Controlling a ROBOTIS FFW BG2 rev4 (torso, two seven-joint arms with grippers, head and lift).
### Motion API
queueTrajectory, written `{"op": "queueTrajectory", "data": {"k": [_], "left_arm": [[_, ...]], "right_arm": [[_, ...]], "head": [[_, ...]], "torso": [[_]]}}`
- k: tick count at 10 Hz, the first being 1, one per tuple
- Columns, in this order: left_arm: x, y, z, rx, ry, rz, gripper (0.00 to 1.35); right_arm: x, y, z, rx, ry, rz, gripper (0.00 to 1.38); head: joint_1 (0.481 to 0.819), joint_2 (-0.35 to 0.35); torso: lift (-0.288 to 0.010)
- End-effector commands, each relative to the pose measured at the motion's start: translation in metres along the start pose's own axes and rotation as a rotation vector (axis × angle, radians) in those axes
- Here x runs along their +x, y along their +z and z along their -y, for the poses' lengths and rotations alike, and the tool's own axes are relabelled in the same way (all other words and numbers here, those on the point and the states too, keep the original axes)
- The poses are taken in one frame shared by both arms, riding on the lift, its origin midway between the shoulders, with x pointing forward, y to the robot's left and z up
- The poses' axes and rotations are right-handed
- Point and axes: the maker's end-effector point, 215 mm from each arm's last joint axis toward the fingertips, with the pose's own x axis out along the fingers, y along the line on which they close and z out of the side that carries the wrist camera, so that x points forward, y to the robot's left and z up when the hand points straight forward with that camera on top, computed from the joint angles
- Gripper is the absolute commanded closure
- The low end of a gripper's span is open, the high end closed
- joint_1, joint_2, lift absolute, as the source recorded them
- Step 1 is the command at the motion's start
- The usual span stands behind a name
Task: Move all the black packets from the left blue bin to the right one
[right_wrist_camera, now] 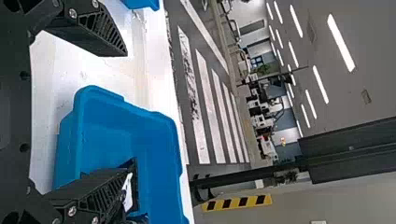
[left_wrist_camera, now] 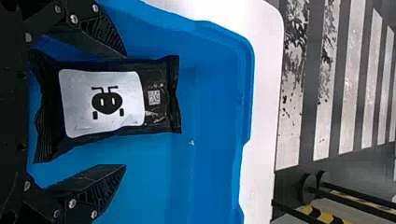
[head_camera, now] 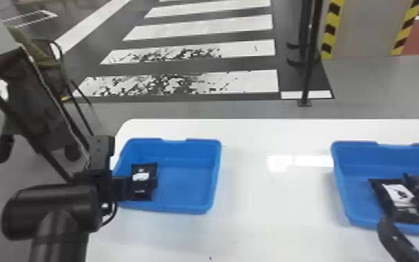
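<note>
I am holding my left gripper (left_wrist_camera: 125,111) with its fingers apart, the black packet (left_wrist_camera: 102,102) is lying in the left blue bin (head_camera: 174,210) nearer one finger, and I am noting that off-centre closing could shove or crease it.

Bins (head_camera: 184,183) are blue, packets (left_wrist_camera: 109,102) black, labels (head_camera: 397,195) apparently white.

Smooth plastic bin (head_camera: 188,184), glossy tabletop (head_camera: 254,198), crinkled packet (left_wrist_camera: 107,102)
</note>
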Motion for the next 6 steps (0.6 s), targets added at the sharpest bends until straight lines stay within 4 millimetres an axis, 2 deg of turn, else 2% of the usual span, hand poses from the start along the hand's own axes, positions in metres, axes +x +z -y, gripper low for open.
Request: {"op": "queueTrajectory", "data": {"k": [1,3,4,6], "left_arm": [[0.005,-0.009,-0.006,-0.009,0.022,-0.043,0.29],[0.011,-0.029,-0.011,-0.034,0.044,-0.124,0.61],[0.014,-0.026,-0.012,-0.018,0.049,-0.129,0.74],[0.018,-0.009,-0.005,0.024,0.023,-0.063,1.18]], "right_arm": [[0.0,-0.007,0.0,0.02,0.003,-0.013,0.15],[0.001,-0.009,0.0,0.034,0.008,-0.015,0.15],[0.002,-0.009,-0.001,0.036,0.012,-0.014,0.15],[0.001,-0.013,0.001,0.058,0.011,-0.018,0.15]], "head": [[0.695,0.224],[0.695,0.241],[0.695,0.246],[0.695,0.247]], "torso": [[-0.14],[-0.14],[-0.14],[-0.14]]}}
